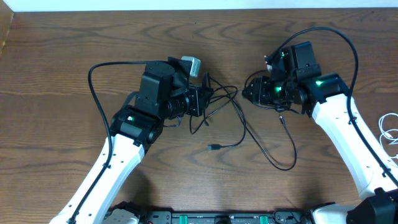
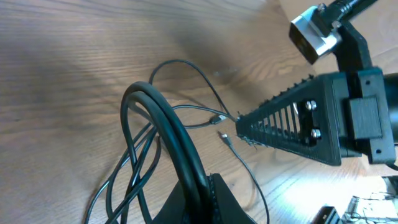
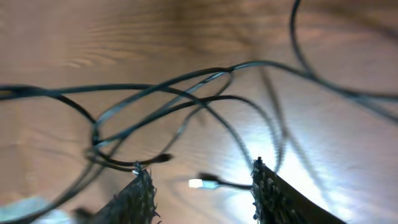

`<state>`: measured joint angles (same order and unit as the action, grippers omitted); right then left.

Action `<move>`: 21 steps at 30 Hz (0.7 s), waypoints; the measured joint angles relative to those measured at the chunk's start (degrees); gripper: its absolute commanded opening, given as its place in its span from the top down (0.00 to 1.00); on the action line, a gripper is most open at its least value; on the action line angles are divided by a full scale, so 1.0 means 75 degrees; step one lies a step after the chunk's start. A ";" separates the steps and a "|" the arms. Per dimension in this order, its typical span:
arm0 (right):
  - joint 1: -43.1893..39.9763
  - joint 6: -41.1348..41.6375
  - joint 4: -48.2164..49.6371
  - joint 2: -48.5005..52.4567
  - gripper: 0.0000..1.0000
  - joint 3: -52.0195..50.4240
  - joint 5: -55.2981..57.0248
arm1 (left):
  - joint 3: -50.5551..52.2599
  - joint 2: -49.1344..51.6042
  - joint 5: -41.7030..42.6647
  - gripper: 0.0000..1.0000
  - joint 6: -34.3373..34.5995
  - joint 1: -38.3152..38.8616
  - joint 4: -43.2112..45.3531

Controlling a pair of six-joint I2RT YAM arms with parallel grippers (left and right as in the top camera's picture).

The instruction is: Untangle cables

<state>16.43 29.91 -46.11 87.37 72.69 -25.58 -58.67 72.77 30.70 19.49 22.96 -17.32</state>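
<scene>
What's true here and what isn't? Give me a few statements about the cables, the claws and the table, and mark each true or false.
1. A white cable lies at the right edge of the table, apart from the black ones. True.
2. The right claw is shut. False: the right wrist view shows its fingers standing well apart.
3. The black cables lie tangled near the middle of the table. True.
4. The table is glass. False: it is brown wood with visible grain.
</scene>
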 measured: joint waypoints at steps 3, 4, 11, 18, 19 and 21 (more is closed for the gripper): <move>0.0003 0.1052 0.0236 0.0000 0.52 0.0000 -0.0248 | 0.0000 0.0000 0.0096 0.92 0.0000 0.0000 0.0000; 0.0006 0.1276 0.0306 0.0003 0.53 -0.0003 -0.0277 | 0.0000 0.0000 0.0096 0.92 0.0000 0.0000 0.0000; 0.0283 0.2652 0.1026 0.0076 0.57 -0.0009 -0.0356 | 0.0000 0.0000 0.0236 0.92 0.0000 0.0000 0.0000; 0.0915 0.3086 0.1620 0.0595 0.61 -0.0015 -0.0256 | 0.0000 0.0000 0.0356 0.92 0.0003 0.0000 -0.0003; 0.1003 0.3112 0.1751 0.0702 0.61 -0.0015 -0.0233 | 0.0000 0.0000 0.0411 0.92 0.0000 0.0000 0.0000; 0.1174 0.3159 0.2005 0.0950 0.61 -0.0017 -0.0178 | 0.0000 0.0000 0.0527 0.92 0.0000 0.0000 0.0003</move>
<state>25.23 53.60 -31.07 94.50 72.55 -26.92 -58.67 72.77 34.65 19.49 22.96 -17.30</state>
